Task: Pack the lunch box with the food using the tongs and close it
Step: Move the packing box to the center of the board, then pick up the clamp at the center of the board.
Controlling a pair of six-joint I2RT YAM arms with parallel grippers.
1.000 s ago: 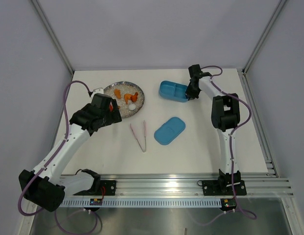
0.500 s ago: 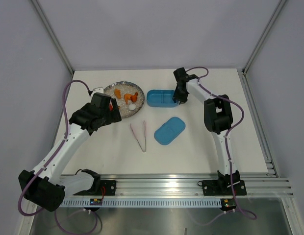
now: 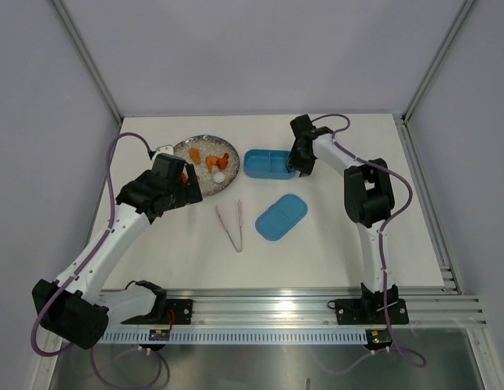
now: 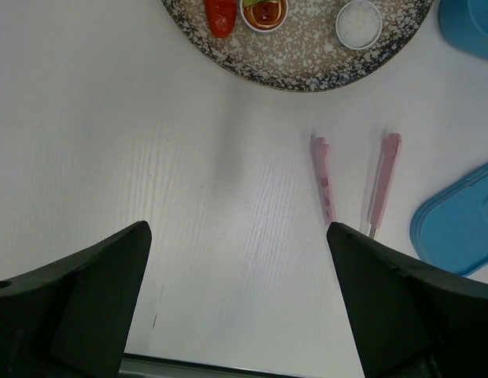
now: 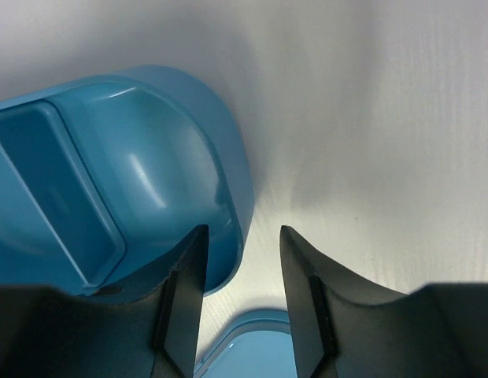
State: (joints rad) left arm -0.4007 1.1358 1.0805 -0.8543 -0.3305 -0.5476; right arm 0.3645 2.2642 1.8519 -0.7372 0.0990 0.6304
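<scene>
On the bench's far side, the lunch box [image 3: 268,162] is sitting open, long side running left-right, just right of the speckled plate [image 3: 210,185]. Right hand [image 3: 301,158] is hovering at the box's right end. In the wrist view the right hand [image 5: 241,232] is standing part open with a clear gap. Its left finger is hanging over the box [image 5: 149,181] interior, its right finger over bare bench, and the end wall is running up between them. Not gripping anything.

Lid [image 3: 281,216] is lying flat, near side of the box, tilted diagonally, apart from it. A corner of it is also showing in the right wrist view [image 5: 252,346].

Tongs [image 3: 231,226] are lying on the bench between plate and lid, just left of the lid, open end pointing far toward the plate, joined end near.

Food [image 3: 213,162] is all sitting on the plate: orange and red pieces plus one white piece [image 4: 359,22] at the plate's near-right edge.

Left hand [image 3: 180,175] is hanging over the plate's near-left edge. The wrist view is showing the left hand [image 4: 236,228] spread fully wide, nothing between the fingers, with the tongs [image 4: 323,181] and lid [image 4: 460,228] off to its right.
</scene>
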